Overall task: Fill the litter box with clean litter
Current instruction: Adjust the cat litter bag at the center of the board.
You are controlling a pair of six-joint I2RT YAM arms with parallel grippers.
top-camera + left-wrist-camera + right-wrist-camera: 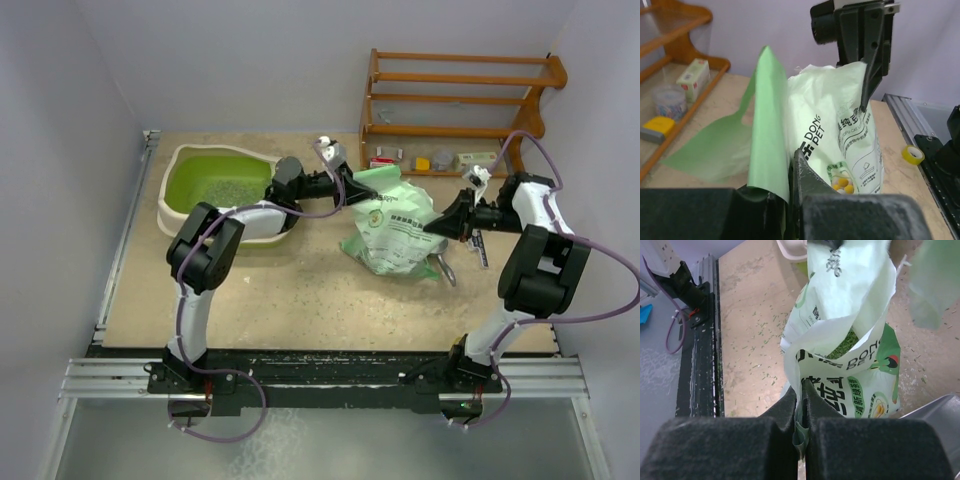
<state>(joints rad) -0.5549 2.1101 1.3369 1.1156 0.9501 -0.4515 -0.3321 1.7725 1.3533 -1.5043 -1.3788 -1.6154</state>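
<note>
The cream litter box (172, 205) with a lime-green inside sits at the back left, and a thin layer of green litter pellets (228, 188) lies in it. The pale green printed bag (395, 232) stands in the middle of the table. My left gripper (352, 186) is shut on the bag's top left edge, seen up close in the left wrist view (789, 172). My right gripper (436, 228) is shut on the bag's right edge, also clear in the right wrist view (802, 390). Green litter (851, 342) shows inside the bag's open mouth (840, 320).
A wooden shelf (455, 95) with small boxes stands at the back right. A metal scoop (446, 270) lies by the bag's right side. Loose pellets (760, 335) are scattered on the table. A yellow tape roll (912, 154) lies near the rail.
</note>
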